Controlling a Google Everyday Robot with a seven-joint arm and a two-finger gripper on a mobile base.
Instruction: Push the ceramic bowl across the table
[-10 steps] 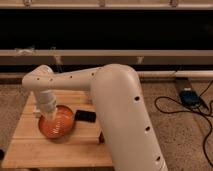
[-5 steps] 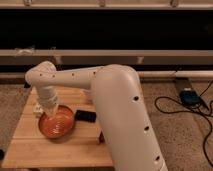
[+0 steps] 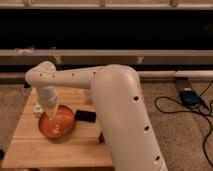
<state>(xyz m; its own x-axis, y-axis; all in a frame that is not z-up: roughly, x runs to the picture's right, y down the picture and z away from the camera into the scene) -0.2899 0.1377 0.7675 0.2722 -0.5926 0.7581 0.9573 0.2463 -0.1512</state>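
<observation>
Where jaws [image 3: 50,106] seemingly meet ceramic bowl [image 3: 57,126] — table [image 3: 60,150]

You are looking at an orange ceramic bowl [image 3: 57,126] that is showing a darker rim and faint concentric rings inside. It is sitting on the pale wooden table [image 3: 55,150], whose top is showing light plank-grain stripes. The gripper [image 3: 50,107], hanging over the bowl's far left edge, is appearing translucent and whitish. The arm [image 3: 117,100] above it is showing off-white, dotted with small dark holes. A small black object [image 3: 85,116] is lying just right of the bowl, and a small white object [image 3: 37,109] is showing at the bowl's left. The floor [image 3: 185,145] is looking speckled grey-brown, with black cables [image 3: 172,107] and a blue device [image 3: 190,96] on it.
</observation>
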